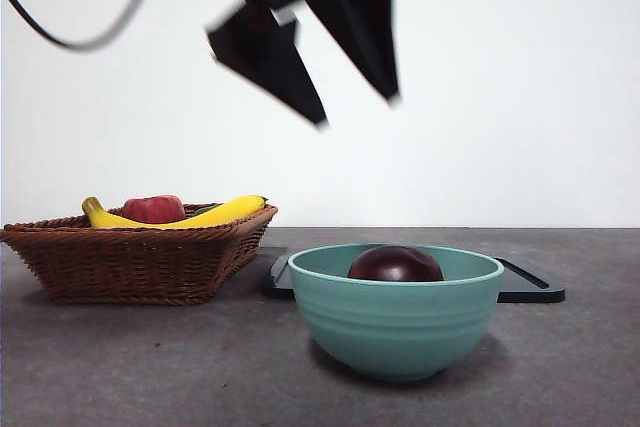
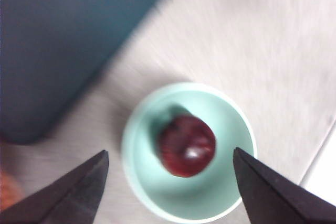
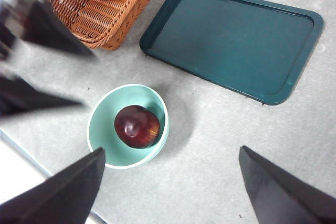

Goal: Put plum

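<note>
So the plum point(image 1: 396, 265) is sitting inside the teal bowl point(image 1: 398, 332), dark maroon and glossy, with only its top poking over the rim from the front. From the right wrist camera it's a bit off-centre in the bowl, leaning toward the 3 o'clock side of the bowl's floor.

Left gripper point(image 2: 170, 184) is hanging up in the air over the bowl, fingers spread wide and holding nothing; the plum shows between them, well below. In the front view it's the big dark blurry shape at 12 o'clock above the bench point(image 1: 150, 367).

Right gripper point(image 3: 170, 182) is up high too, fingers wide apart and empty, looking down on the whole layout.

Behind the bowl there's a dark green tray point(image 3: 233, 40) lying flat with nothing on it. Over at 9 o'clock from the bowl is a wicker basket point(image 1: 135, 257) with a banana point(image 1: 215, 214) and a red apple point(image 1: 153, 209) in it.
</note>
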